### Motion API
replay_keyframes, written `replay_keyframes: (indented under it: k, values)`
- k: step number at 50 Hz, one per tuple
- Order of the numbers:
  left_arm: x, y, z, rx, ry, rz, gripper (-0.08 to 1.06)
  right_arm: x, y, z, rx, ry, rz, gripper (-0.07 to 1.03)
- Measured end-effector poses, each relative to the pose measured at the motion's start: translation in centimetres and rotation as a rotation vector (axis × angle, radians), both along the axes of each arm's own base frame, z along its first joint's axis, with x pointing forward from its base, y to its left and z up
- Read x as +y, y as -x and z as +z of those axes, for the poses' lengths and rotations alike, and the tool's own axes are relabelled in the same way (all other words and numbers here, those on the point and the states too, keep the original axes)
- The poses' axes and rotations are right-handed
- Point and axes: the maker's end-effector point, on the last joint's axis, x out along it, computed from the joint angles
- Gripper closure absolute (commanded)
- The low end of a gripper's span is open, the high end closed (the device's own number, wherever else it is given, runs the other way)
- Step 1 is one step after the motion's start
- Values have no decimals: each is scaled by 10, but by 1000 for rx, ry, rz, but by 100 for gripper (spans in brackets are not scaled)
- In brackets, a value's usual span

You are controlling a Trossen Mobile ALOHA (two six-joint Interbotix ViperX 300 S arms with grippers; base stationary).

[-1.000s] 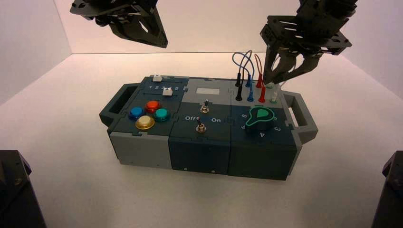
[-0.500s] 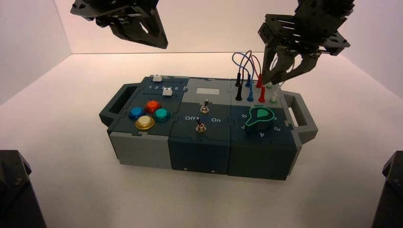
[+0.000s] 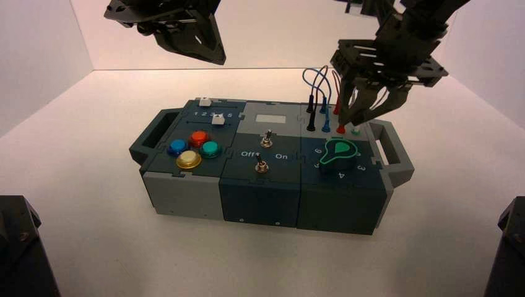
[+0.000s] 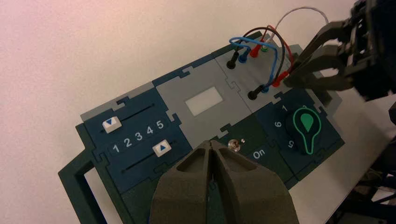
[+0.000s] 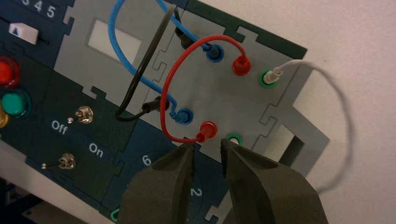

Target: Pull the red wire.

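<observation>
Above the box's far right corner, the dark right gripper (image 5: 206,149) is hovering with its fingers standing apart, near the short red wire with red tapered plugs (image 5: 173,74). That wire is arching between two red sockets on the light grey wire panel (image 5: 224,98). The dark left gripper (image 4: 210,144) is waiting above the box's left side, fingers pressed together.

Lab-like setup: pale walls, bare white surface (image 3: 93,247), button-and-wire box (image 3: 266,198).
</observation>
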Motion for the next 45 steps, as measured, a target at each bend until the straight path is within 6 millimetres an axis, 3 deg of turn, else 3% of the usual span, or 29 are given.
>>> replay_keyframes:
  k: [21,26,32,45]
  values:
    - [-2,-2,3,-7,2,-3,101,8,-16,-1,-14,3,5,67]
    - [-2,-2,3,-7,2,-2,101,8,-17,-6,-2,13,6,77]
    - [-2,-2,3,-6,3,-2,101,8,-18,-12,7,26,12,99]
    - [-3,-3,3,-8,3,-3,101,7,-18,-10,-2,34,28,99]
